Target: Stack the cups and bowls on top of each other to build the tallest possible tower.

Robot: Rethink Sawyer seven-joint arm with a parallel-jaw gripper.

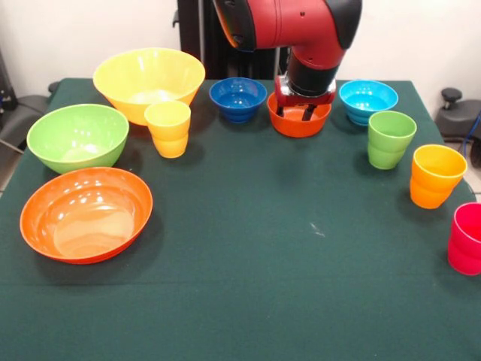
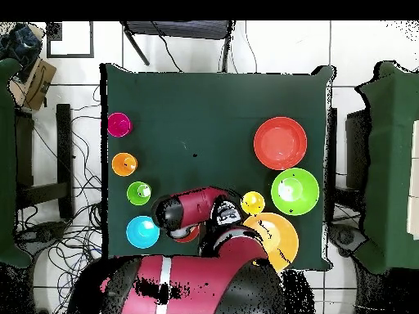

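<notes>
My gripper (image 1: 299, 113) hangs over the small orange bowl (image 1: 299, 125) at the table's far side, open, with its dark fingers down inside the bowl. The dark blue bowl (image 1: 237, 98) is to its left and the light blue bowl (image 1: 367, 100) to its right. The large yellow bowl (image 1: 149, 79), green bowl (image 1: 77, 135) and large orange bowl (image 1: 86, 213) stand on the left, with the yellow cup (image 1: 168, 128) beside them. The green cup (image 1: 391, 139), orange-yellow cup (image 1: 437, 175) and pink-red cup (image 1: 467, 239) line the right side. Nothing is stacked.
In the overhead view the arm (image 2: 196, 208) covers the gripper and the dark blue bowl. The pink-red cup stands close to the table's edge (image 1: 470, 192). A green cloth covers the table (image 1: 263, 248).
</notes>
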